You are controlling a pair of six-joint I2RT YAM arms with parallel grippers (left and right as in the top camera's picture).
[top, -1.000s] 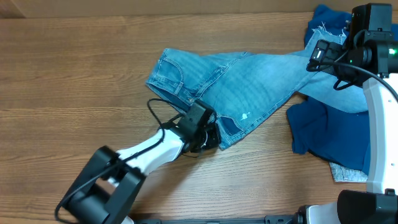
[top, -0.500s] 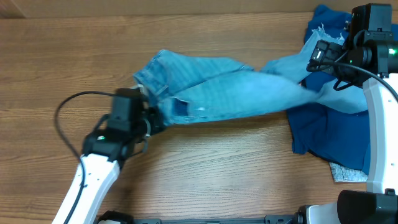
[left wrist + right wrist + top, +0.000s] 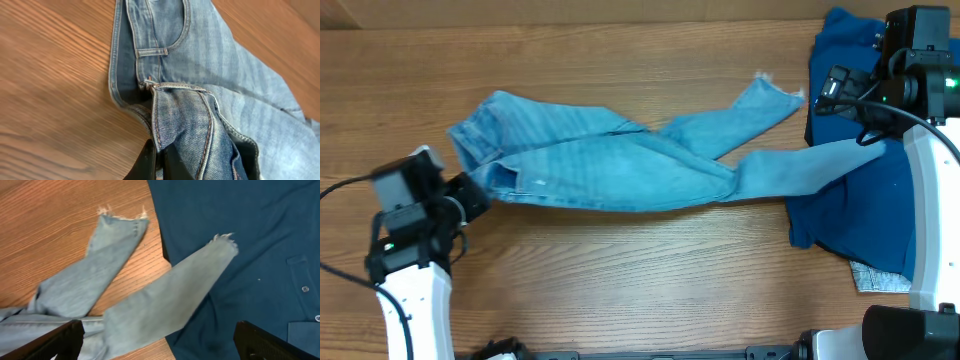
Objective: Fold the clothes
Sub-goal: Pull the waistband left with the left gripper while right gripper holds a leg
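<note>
Jeans (image 3: 610,165) of light-wash denim across the middle of the tabletop (image 3: 620,290), waist end at 9 o'clock, both legs out toward 3 o'clock. Left hand (image 3: 472,197) at the 9 o'clock end, clamped together on a bunched fold of denim near the waistband, with a belt loop and curved pocket seam just beyond it in the wrist view. Upper leg angled toward 2 o'clock, frayed hem on bare wood just beside the dark blue garment (image 3: 860,215). Lower leg flat toward 3 o'clock, frayed hem on top of that garment. Right hand (image 3: 832,88) at 2 o'clock above the garment, spread wide apart, nothing held. Small grey cloth (image 3: 880,278) at 4 o'clock, partly under the garment's lower edge.
</note>
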